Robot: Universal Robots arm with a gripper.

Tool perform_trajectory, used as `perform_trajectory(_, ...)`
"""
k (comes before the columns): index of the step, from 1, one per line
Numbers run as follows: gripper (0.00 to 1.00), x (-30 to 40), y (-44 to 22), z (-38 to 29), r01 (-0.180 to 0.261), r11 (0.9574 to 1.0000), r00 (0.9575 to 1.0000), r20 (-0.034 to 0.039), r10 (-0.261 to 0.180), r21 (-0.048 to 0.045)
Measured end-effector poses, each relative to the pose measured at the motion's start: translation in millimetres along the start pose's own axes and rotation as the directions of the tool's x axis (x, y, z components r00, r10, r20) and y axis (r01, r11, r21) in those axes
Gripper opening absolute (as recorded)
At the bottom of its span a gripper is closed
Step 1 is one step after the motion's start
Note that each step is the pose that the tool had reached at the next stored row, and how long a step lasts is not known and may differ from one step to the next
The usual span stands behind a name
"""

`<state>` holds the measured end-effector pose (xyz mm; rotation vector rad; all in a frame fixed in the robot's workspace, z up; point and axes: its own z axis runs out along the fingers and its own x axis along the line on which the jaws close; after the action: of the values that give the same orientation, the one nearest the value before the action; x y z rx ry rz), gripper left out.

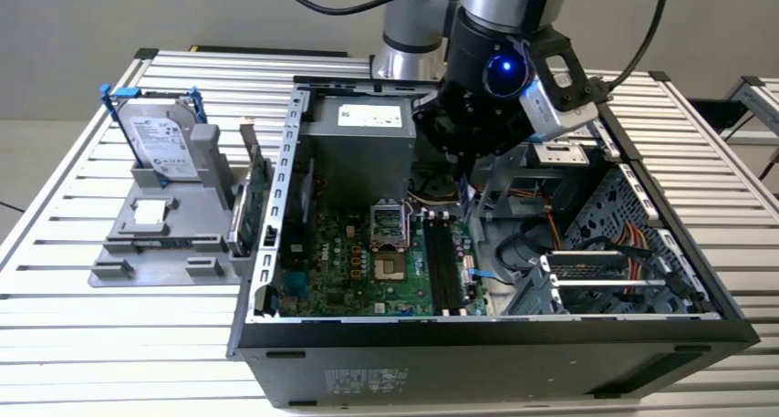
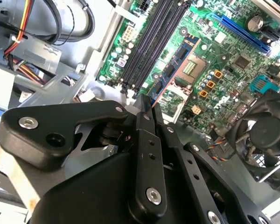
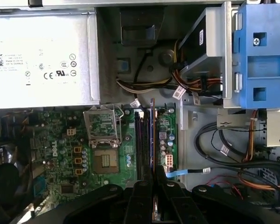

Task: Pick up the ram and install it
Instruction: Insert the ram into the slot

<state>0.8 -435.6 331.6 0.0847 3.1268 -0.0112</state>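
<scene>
Your hand [image 2: 147, 105] is closed on the ram [image 2: 175, 70] — the pickup is done and the seating is not. The stick hangs edge-on above the black memory slots [image 3: 141, 144] beside the bare processor socket [image 3: 101, 125], inside the open computer case [image 1: 487, 330]; judging by the second wrist view, it is not yet down in a slot. That view shows the ram's broad face with its chips, angled over the motherboard [image 2: 224, 42]. The first wrist view [image 3: 152, 135] gives you only its thin edge running along the slots. In the exterior view the stick shows below the gripper, and you see the worktop [image 1: 73, 307] and the hard drive [image 1: 156, 134] in its grey holder.
</scene>
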Motion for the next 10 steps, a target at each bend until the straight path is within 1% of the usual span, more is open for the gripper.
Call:
perform_trajectory(5,0.00,-0.1,0.0,2.0,-0.004,1.0000,1.0000,0.0001,0.004,0.0032)
perform_trajectory(10,0.00,0.0,0.0,3.1,-0.008,1.0000,1.0000,0.0002,0.008,0.0045)
